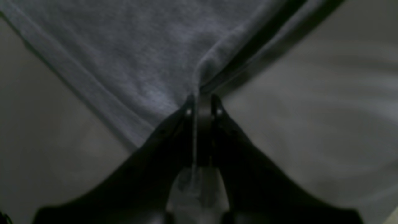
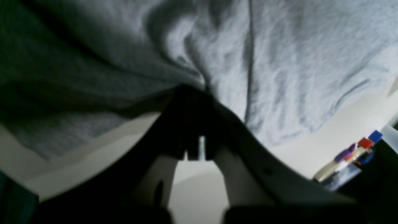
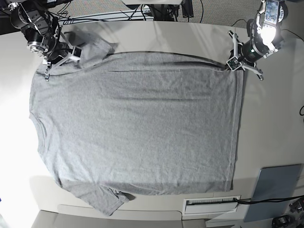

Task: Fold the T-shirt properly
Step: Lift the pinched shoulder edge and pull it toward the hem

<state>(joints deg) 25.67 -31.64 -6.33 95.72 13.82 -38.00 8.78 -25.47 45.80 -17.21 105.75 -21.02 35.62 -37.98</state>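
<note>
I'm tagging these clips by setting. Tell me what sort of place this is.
Probably a robotics lab workbench, not a home. Two robot arms are mounted at the far edge of a plain pale table, cables trail behind them, and a grey T-shirt lies spread flat between them.

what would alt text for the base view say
A grey T-shirt lies spread flat on a pale table, each far corner pinched by a gripper: left gripper at the hem, right gripper at the sleeve.
</note>
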